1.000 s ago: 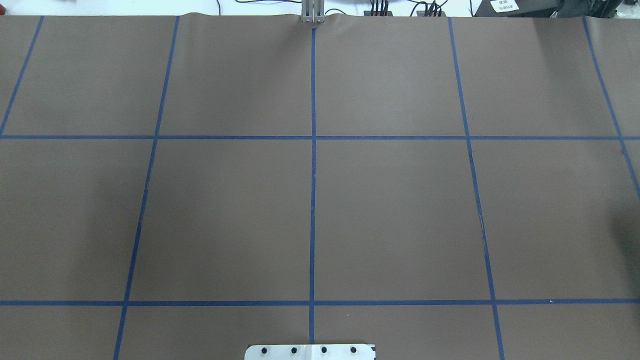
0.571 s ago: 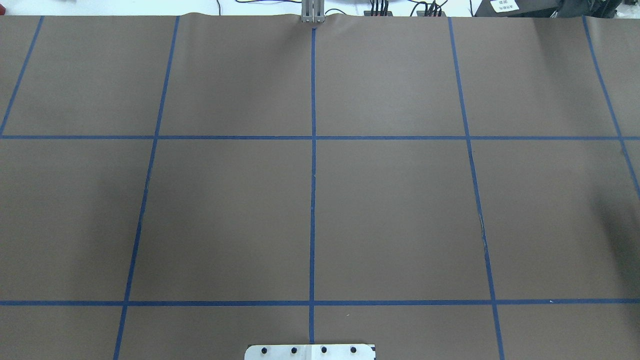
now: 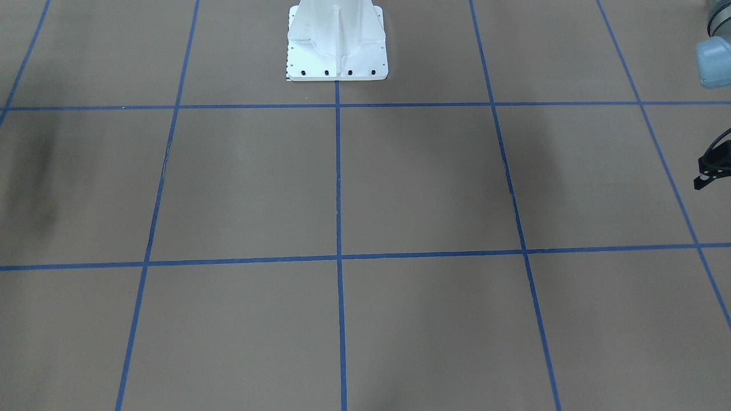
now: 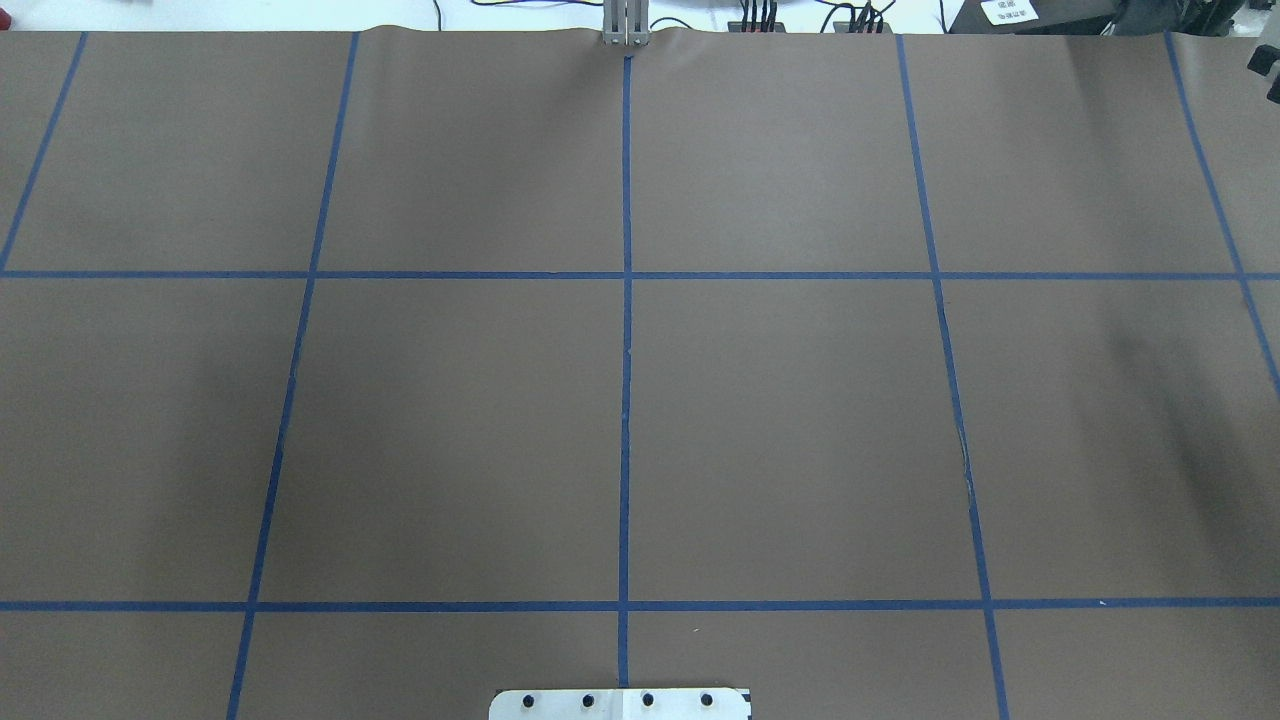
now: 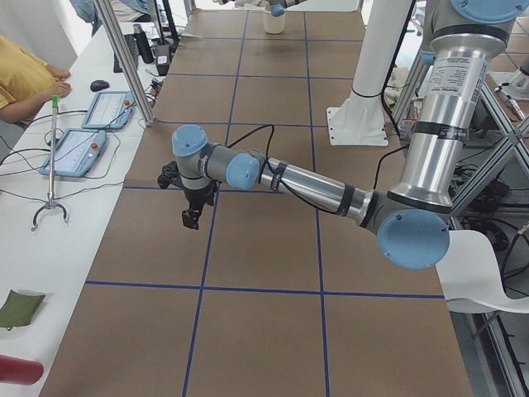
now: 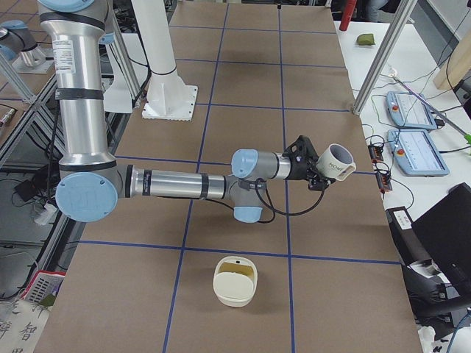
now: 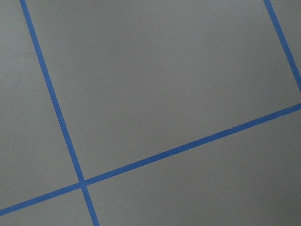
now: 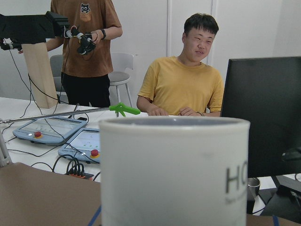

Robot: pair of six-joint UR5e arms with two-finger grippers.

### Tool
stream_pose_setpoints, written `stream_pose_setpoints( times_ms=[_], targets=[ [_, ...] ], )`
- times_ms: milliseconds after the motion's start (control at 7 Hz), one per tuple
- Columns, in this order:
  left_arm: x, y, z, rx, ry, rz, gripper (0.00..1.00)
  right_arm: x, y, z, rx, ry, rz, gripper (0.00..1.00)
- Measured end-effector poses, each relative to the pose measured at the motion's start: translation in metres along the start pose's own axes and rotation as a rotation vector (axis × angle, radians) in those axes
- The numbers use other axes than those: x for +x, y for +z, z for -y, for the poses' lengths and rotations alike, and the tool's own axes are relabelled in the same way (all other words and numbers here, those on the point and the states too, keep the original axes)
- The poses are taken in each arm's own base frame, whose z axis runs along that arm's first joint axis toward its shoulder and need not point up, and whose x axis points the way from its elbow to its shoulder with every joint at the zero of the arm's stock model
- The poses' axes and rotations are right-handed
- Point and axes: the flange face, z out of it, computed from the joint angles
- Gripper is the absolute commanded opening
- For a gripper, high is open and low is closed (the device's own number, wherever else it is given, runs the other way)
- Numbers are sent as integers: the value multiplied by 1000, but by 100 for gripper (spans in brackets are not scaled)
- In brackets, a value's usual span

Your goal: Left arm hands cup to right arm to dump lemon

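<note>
Cup (image 6: 335, 163): white mug, grey inside, black "HOME" on its side. The right wrist view reads only "HO"; the rest runs round the cup's side.

Position: off the desk (image 6: 243, 125), at the end of the right arm (image 6: 176, 184), which reaches out level towards the operators' side. In the exterior right view the cup is at 3 o'clock of the right gripper (image 6: 318, 168). A cream container (image 6: 235, 279) stands on the desk at 7 o'clock of the cup, well apart.

Hidden:
- The right fingers lie behind the bracket and the cup, so I cannot tell how far they are closed.
- The cup's inside below the rim is too small to make out.
- A bump at the cup's 3 o'clock edge is possibly the handle.

Axis: long axis near upright, mouth up, leaning slightly towards 1 o'clock. The rim is level in the wrist view.

Left arm (image 5: 306, 186): the left gripper (image 5: 192, 217) points down over the desk. The spread of its fingers cannot be told. The left wrist view shows only desk and blue tape (image 7: 56, 108).
</note>
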Motion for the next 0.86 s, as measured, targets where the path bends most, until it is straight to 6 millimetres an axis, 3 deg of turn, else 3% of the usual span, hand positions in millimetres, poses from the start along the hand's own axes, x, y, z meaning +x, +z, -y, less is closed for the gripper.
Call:
stream_pose_setpoints(
  times_ms=[571, 857],
  targets=[
    [14, -11, 11, 28, 18, -35, 100, -91, 68, 16, -5, -154, 109, 0],
    [41, -33, 43, 69, -39, -75, 100, -163, 105, 14, 19, -253, 161, 0]
  ],
)
